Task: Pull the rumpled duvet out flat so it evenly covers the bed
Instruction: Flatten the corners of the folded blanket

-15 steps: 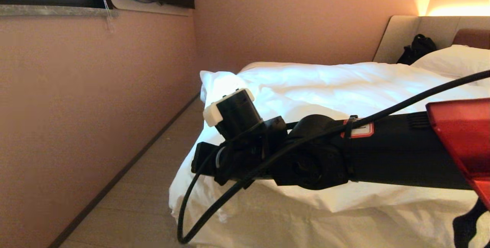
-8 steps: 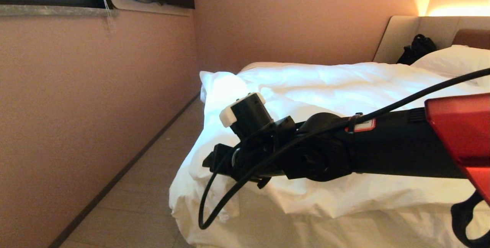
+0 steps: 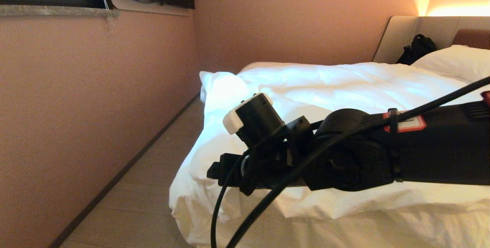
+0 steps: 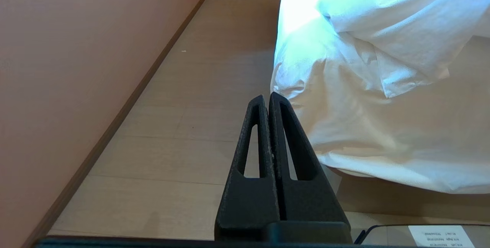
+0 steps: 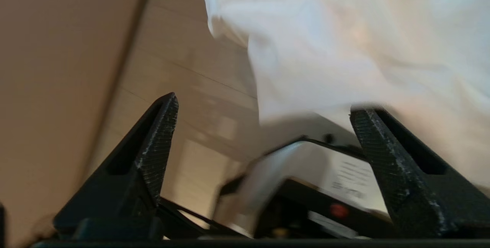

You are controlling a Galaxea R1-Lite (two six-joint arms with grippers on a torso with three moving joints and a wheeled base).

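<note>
The puffy white duvet [image 3: 344, 83] lies wrinkled over the bed [image 3: 344, 225], its soft crumpled corner drooping off the mattress edge at about 8 o'clock. The right gripper [image 5: 264, 118] hangs just beside that corner, its ribbed black wedge fingers [image 5: 160, 133] spread wide, holding nothing. The left gripper [image 4: 268, 98] sits high over the wood-look floor [image 4: 199, 87], fingers pressed together.

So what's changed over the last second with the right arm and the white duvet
The black right arm has drawn back toward the right of the head view and sunk a little; its right gripper now has its jaws wide apart, nothing between them. The puffy white duvet lies rumpled as before on the bed. The left gripper stays shut, high over the floor.
</note>
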